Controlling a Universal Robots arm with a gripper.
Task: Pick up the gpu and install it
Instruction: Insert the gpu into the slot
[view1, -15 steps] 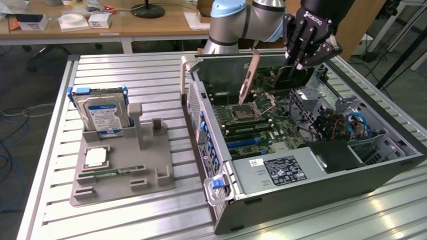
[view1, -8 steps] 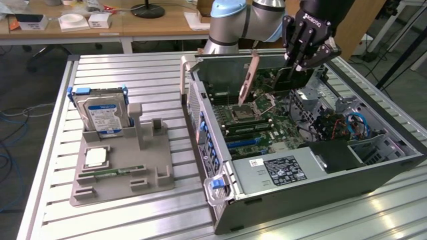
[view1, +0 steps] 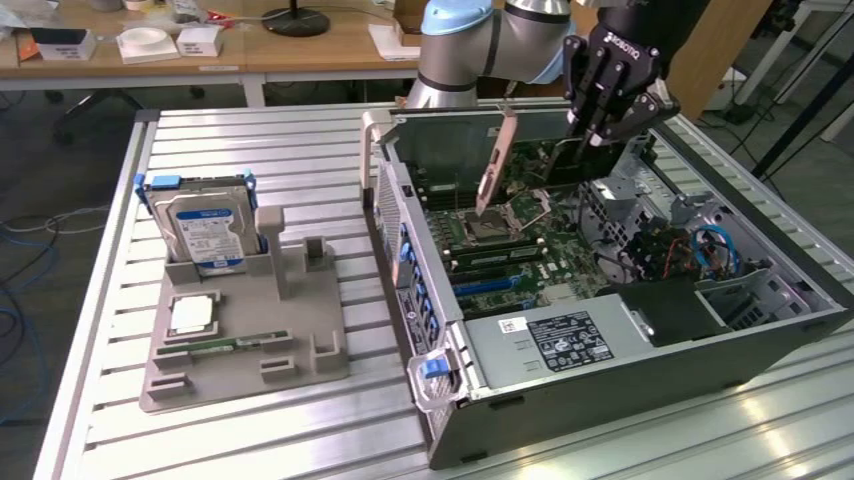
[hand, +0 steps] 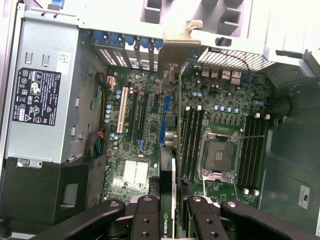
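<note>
The gpu (view1: 541, 160) is a thin dark card hanging edge-down over the open computer case (view1: 747, 345), with its grey metal end bracket (view1: 497, 160) toward the exterior view's left. My gripper (view1: 603, 125) is shut on the card's far end, above the motherboard (view1: 514, 250). In the wrist view the gpu (hand: 172, 170) appears edge-on between my fingers (hand: 147, 220), and its bracket (hand: 177, 45) sits near the case's rear wall. Its lower edge hovers over the motherboard between the blue expansion slot (hand: 162, 120) and the memory slots (hand: 192, 135), apart from the board.
A grey fixture (view1: 307, 335) at the exterior view's left holds an upright silver hard drive (view1: 203, 232), a green memory stick (view1: 234, 345) and a small square chip (view1: 194, 315). Inside the case are the power supply (hand: 42, 100), a white slot (hand: 120, 110) and the processor socket (hand: 217, 150).
</note>
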